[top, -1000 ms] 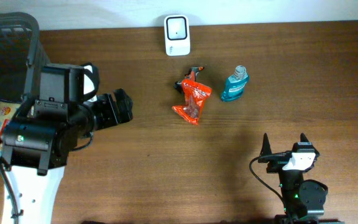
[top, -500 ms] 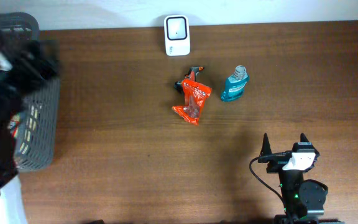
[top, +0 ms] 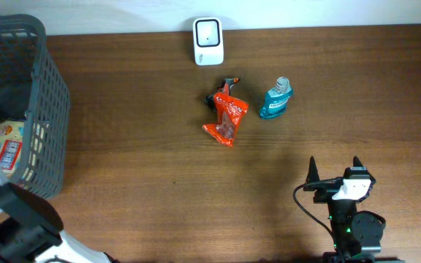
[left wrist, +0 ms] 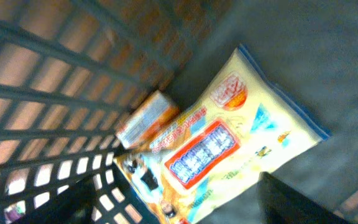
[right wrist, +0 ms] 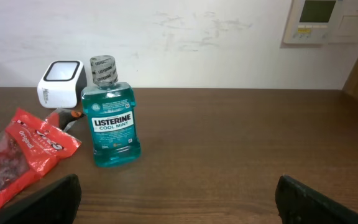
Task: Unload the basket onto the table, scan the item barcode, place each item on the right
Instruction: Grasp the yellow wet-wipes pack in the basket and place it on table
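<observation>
**Table stock, as you see it**

1. Scanner [top: 208, 42]: a white unit with a dark window, standing at the far edge of the table [top: 137, 153], centre. No writing can be read on it.
2. Red packet [top: 226, 120]: crinkled orange-red, lying on the wood just near of the scanner. It carries white print that reads "Original".
3. Mouthwash bottle [right wrist: 110, 118]: teal liquid, grey cap, upright, just right of the red packet and apart from it. The label reads "LISTERINE COOL MINT".
4. Basket [top: 50, 109]: dark grey mesh, at the far left of the table.
5. Yellow packet [left wrist: 229, 143]: lies flat on the basket floor. It has a red-bordered panel with blue lettering and a round red emblem, but the text is blurred.
6. Orange box [left wrist: 145, 118]: small, lying against the yellow packet's edge by the basket wall. Its print is not legible.
7. Wall panel [right wrist: 325, 22]: beige with a small screen, on the wall beyond the table, far right.

**Your tools**

- Left gripper [left wrist: 180, 179]: over the basket, above the yellow packet. The fingers are spread with nothing between them.
- Right gripper [top: 335, 169]: at the near right, well apart from the bottle and the red packet. The fingers are spread wide and hold nothing.
</observation>
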Tool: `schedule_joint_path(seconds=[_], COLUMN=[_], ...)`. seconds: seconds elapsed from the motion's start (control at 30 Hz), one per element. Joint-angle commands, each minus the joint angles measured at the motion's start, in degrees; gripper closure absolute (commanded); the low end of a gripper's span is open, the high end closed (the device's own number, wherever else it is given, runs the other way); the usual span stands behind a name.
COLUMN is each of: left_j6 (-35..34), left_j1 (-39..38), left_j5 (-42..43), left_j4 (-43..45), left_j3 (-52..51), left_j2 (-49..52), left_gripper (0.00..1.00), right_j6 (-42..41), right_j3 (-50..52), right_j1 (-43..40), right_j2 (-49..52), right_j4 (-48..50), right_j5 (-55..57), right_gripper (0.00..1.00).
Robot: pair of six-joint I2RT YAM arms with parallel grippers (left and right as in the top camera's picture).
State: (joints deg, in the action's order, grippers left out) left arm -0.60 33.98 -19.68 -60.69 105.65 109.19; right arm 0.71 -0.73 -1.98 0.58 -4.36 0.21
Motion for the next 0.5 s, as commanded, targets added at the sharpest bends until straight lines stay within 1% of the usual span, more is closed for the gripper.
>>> schedule_joint_path(seconds=[0.0,0.03,0.07,0.1,0.13,0.17,0.2,0.23,0.27,0.37,0.4,0.43,0.47], left_j6=[4.2,5.4,6.1,6.1,6.1,6.1,6.1,6.1,6.1,6.1,6.1,6.1,6.1], left_j1=[1.1,1.1,1.1,1.1,1.1,1.1,1.1,1.1,1.1,1.1,1.1,1.1,1.1], left_j5=[3.1,4.3,8.2,9.5,9.5,9.4,9.4,9.4,9.4,9.4,9.4,9.4,9.4], left_j4=[-3.2,-4.4,-6.1,-6.5,-7.1,-7.9,-7.9,-7.3,-6.6,-0.2,2.9,5.2,5.5], left_j3=[0.2,0.2,0.0,0.0,-0.1,-0.5,-1.2,-3.0,-4.6,-11.4,-13.4,-15.4,-15.7], left_j2=[6.4,8.2,11.5,13.4,14.8,16.4,16.9,17.0,17.0,17.1,17.1,17.1,17.1], left_gripper=[0.25,0.24,0.24,0.22,0.19,0.14,0.11,0.05,0.02,0.03,0.12,0.49,0.6], right_j6=[0.4,0.4,0.4,0.4,0.4,0.4,0.4,0.4,0.4,0.4,0.4,0.4,0.4], right_j3=[0.4,0.4,0.4,0.4,0.4,0.4,0.4,0.4,0.4,0.4,0.4,0.4,0.4], right_j1=[0.5,0.5,0.5,0.5,0.5,0.5,0.5,0.5,0.5,0.5,0.5,0.5,0.5], right_j2=[-0.4,-0.4,-0.4,-0.4,-0.4,-0.4,-0.4,-0.4,-0.4,-0.4,-0.4,-0.4,-0.4], right_j4=[-0.3,-0.3,-0.3,-0.3,-0.3,-0.3,-0.3,-0.3,-0.3,-0.3,-0.3,-0.3,-0.3], right_j5=[0.5,0.5,0.5,0.5,0.5,0.5,0.5,0.5,0.5,0.5,0.5,0.5,0.5], right_gripper=[0.01,0.01,0.01,0.01,0.02,0.02,0.02,0.02,0.01,0.02,0.02,0.02,0.01])
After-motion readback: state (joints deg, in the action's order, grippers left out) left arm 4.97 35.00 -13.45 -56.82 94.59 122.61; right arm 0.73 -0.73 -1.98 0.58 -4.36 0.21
